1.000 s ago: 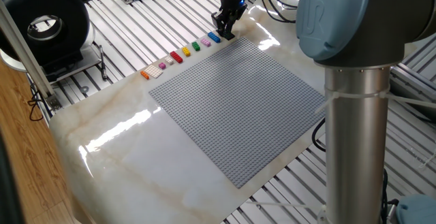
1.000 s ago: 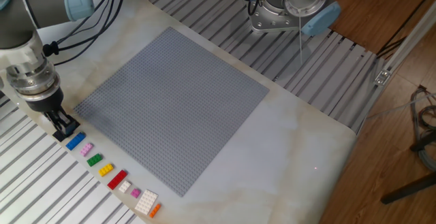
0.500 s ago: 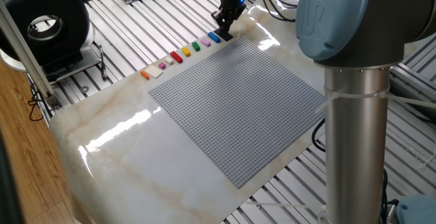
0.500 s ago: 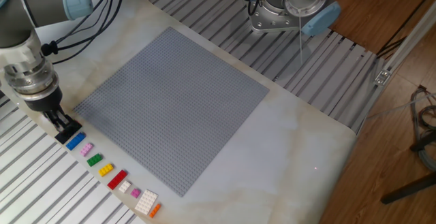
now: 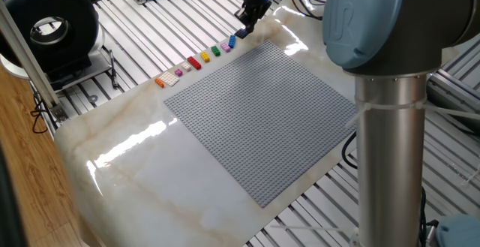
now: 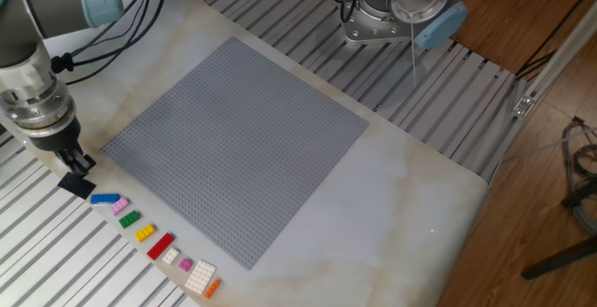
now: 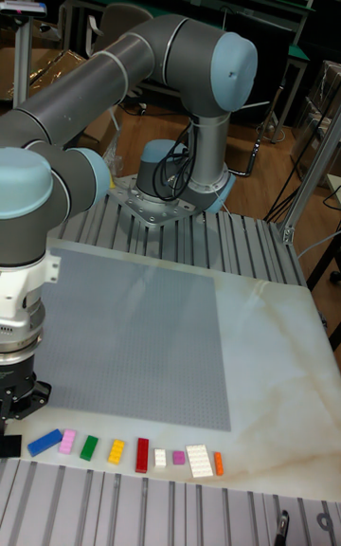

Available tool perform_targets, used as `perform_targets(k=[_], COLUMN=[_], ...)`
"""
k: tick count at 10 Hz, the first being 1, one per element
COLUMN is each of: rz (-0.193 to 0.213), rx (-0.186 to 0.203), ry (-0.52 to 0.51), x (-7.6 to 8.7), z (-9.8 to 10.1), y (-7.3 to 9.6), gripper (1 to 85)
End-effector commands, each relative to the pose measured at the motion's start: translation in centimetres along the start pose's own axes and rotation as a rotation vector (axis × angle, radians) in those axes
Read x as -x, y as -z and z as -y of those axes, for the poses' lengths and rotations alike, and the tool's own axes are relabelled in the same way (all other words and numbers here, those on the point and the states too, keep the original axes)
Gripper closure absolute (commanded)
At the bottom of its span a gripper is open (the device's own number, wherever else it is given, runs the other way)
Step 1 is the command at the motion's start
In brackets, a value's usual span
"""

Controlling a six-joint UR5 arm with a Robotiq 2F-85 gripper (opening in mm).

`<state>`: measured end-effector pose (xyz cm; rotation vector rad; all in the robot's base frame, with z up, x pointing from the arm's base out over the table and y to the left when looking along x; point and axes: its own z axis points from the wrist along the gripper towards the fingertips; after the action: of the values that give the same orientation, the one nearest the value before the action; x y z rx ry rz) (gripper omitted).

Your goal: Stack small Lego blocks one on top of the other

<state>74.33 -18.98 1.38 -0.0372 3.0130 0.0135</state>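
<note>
The small Lego blocks lie in a row beside the grey baseplate (image 6: pixel 233 139): blue (image 6: pixel 104 198), pink (image 6: pixel 118 207), green (image 6: pixel 130 219), yellow (image 6: pixel 145 233), red (image 6: pixel 160 245) and orange (image 6: pixel 213 288). The dark navy block (image 6: pixel 77 187) is at the row's end, beside the blue one. My gripper (image 6: pixel 78 165) hangs just over the navy block with its fingers close together. Whether they hold the block does not show. The tall fixed view has the gripper (image 7: pixel 17 410) above the navy block (image 7: pixel 8 446). My gripper (image 5: pixel 244 28) is at the row's far end in one fixed view.
Small white pieces and a pink one (image 6: pixel 186 264) lie in the row between the red and orange blocks. The marble tabletop (image 5: pixel 142 172) ends at slatted metal rails (image 6: pixel 56 251) just behind the row. The arm's base (image 6: pixel 392 13) stands past the baseplate's far side.
My gripper has risen a little from the end of the row. The blue block has turned, so it now lies at a different angle from the other blocks.
</note>
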Motion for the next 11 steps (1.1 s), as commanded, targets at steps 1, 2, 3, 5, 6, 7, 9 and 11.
perform_targets(k=[1, 2, 3, 5, 6, 7, 9, 11], rz=[0.014, 0.028, 0.029, 0.037, 0.042, 0.050, 0.058, 0.062], rx=[-0.016, -0.004, 0.000, 0.020, 0.034, 0.047, 0.005, 0.003], ry=[0.132, 0.167, 0.202, 0.252, 0.253, 0.232, 0.219, 0.182], x=[0.5, 0.8, 0.9, 1.0, 1.1, 1.6, 2.5, 2.8], z=[0.6, 0.2, 0.1, -0.4, -0.8, -1.2, -0.6, -1.1], y=[0.4, 0.5, 0.6, 0.6, 0.6, 0.6, 0.5, 0.3], gripper=[53.3, 51.0, 46.7, 39.0, 41.7, 52.3, 66.7, 74.7])
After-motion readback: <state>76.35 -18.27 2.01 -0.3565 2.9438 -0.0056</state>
